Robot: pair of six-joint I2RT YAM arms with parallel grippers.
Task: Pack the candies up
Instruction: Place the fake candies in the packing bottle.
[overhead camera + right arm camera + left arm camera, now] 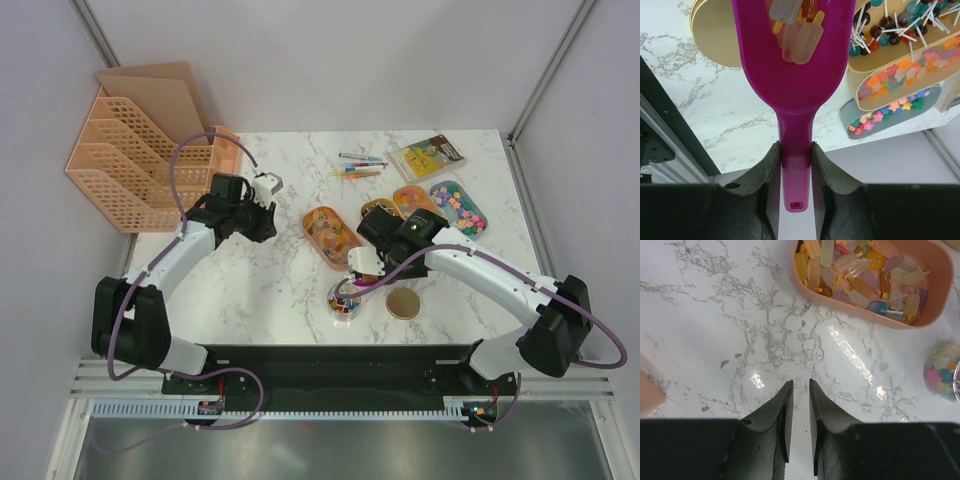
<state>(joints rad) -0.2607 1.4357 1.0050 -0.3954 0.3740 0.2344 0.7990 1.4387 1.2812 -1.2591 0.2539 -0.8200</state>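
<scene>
Purple plastic scoop [795, 90] pinched by right gripper [795, 147], pastel popsicle candies [800, 42] aboard, wrist view only; left gripper [800, 385] narrowly parted, empty.

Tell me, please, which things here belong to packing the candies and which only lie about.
For the job: candies in four trays, the jar, gold lid, purple scoop held by the right gripper.
Lying about: pens, booklet, orange file rack.
</scene>
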